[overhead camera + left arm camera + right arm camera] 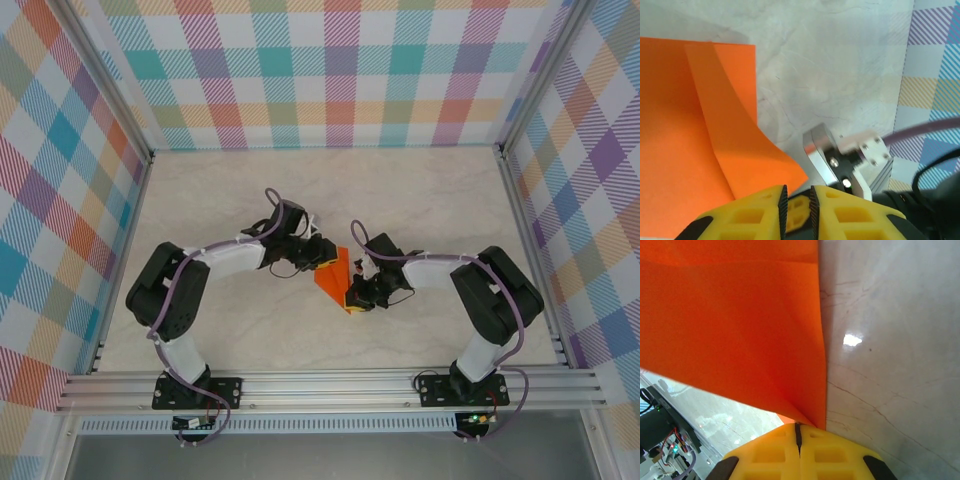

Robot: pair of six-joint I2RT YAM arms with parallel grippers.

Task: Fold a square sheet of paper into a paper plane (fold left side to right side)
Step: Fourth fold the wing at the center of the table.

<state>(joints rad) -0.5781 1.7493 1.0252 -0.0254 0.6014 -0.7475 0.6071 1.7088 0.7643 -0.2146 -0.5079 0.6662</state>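
- The square sheet of paper (335, 275) is thin, matte and bright orange. From the top camera it reads as a small angular patch at the middle of the desk (400, 190), between the two hands.
- The desk is pale, stone-patterned and glossy, with fine dark veins. The walls (340, 70) are pastel plaid, and a ribbed aluminium rail (330, 385) runs along the near edge.
- The left hand (318, 255) sits at the sheet's upper left and the right hand (358, 297) at its lower right. From above, their finger positions are too small to read.
- The left wrist camera shows what the top view cannot. The paper (695, 130) carries a long folded strip, and its near corner curls up off the desk (840, 65).
- The left hand (797, 192) has blocky yellow fingers with moulded pockets. They stand a narrow slot apart, just below that curled corner, and I cannot tell whether they touch the paper.
- Just beside it are a silver metal block with screws (840, 160) and a purple cable (935, 127).
- In the right wrist camera the yellow fingers of the right hand (799, 427) are pressed together on the sheet (740, 325). The paper tapers to a crease at their seam and rises off the desk (890, 340).
- A bright glint shows the desk's shine, and a dark circuit board with wires (665, 430) sits below the lifted edge.
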